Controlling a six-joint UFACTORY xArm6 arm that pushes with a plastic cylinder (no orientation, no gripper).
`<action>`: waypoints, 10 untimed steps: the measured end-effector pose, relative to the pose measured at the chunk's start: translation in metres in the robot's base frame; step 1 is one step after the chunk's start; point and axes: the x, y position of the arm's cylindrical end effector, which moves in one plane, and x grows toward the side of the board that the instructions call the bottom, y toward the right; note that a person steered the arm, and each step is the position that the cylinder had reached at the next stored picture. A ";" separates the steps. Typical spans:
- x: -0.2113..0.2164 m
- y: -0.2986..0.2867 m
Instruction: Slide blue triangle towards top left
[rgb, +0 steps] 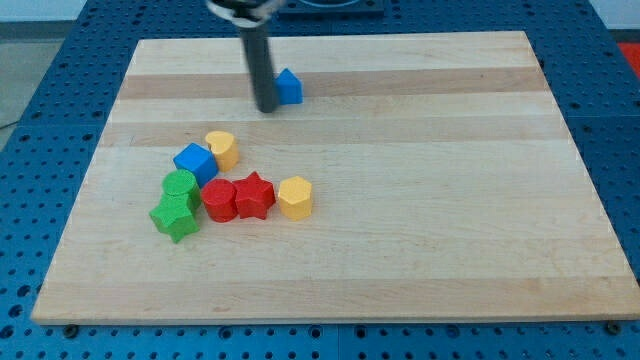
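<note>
The blue triangle (289, 86) lies on the wooden board (420, 200) near the view's top, a little left of centre. My tip (267, 107) rests on the board just left of and slightly below the triangle, close to it or touching it. The dark rod rises from there to the view's top edge.
A cluster of blocks lies at lower left: a blue cube (195, 162), a yellow heart (221, 149), a green cylinder (181, 186), a green star (175, 216), a red cylinder (218, 199), a red star (254, 195) and a yellow hexagon (295, 197).
</note>
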 end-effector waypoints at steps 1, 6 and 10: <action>0.002 0.070; -0.069 0.038; -0.013 -0.029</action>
